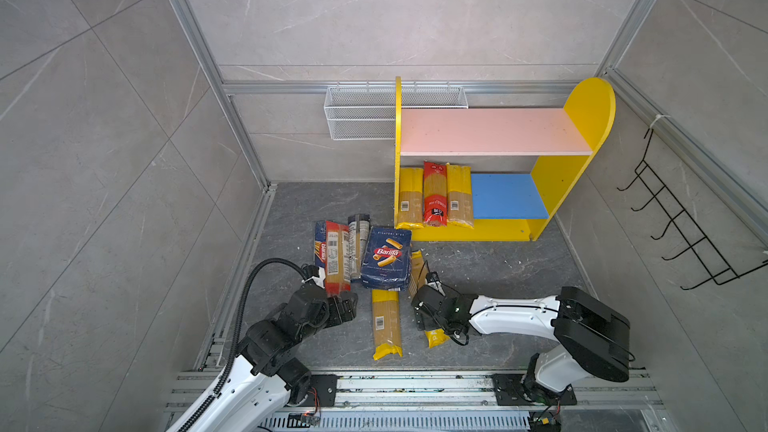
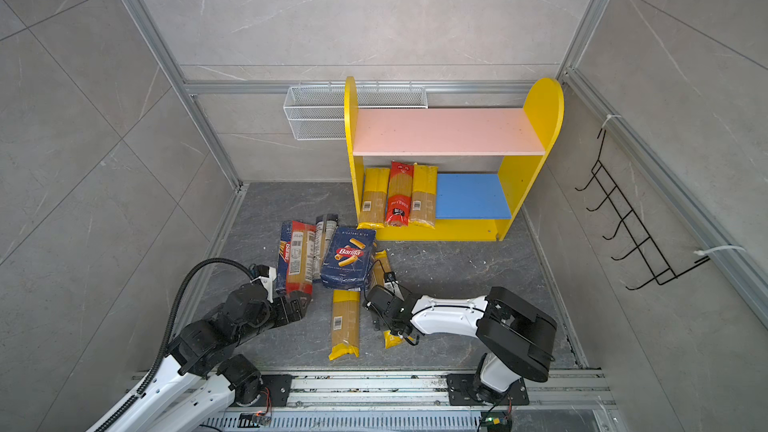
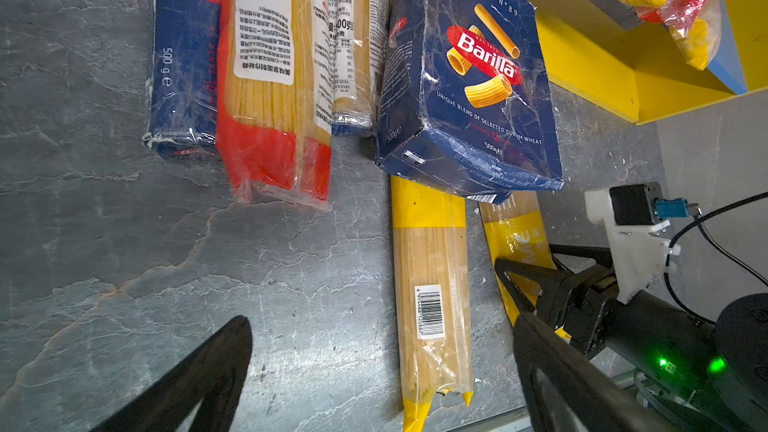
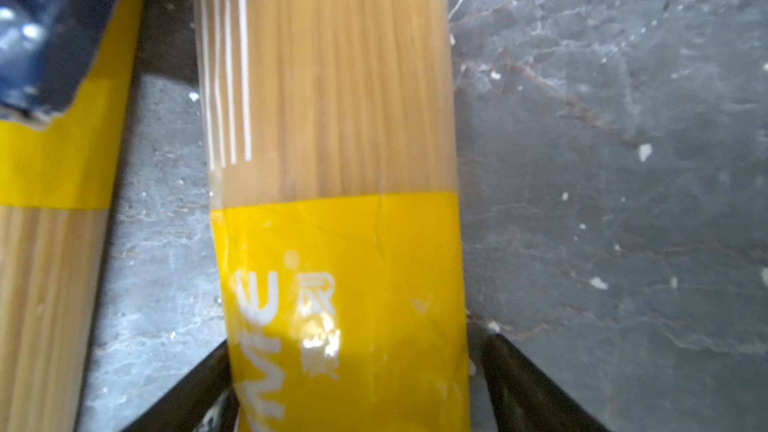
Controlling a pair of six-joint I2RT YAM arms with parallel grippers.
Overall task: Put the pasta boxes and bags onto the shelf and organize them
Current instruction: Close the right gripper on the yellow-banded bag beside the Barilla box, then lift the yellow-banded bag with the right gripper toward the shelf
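Toward the front left of the tabletop (image 1: pixel 498 280), the left gripper (image 3: pixel 382 326) hangs over bare slate, jaws spread wide and holding nothing, just short of the near end of a red-and-clear bag (image 1: pixel 334 261). That bag lies partly over the long spaghetti box (image 1: pixel 319 249). The dark bag (image 1: pixel 358 243) is beside it, then the rigatoni box (image 1: pixel 386 257), whose near edge overlaps the end of a floor yellow bag (image 1: pixel 386 322), then the PASTATIME bag (image 4: pixel 345 284). The right gripper (image 4: pixel 359 338) straddles the PASTATIME bag with jaws apart, a sliver of gap at one finger, and the bag lies on the slate. At the back right corner stands the shelf (image 1: pixel 590 118). At the left end of its blue lower board (image 1: pixel 507 197), a red shelved bag (image 1: pixel 434 195) lies between an end yellow bag (image 1: pixel 409 201) and an inner yellow bag (image 1: pixel 459 199).
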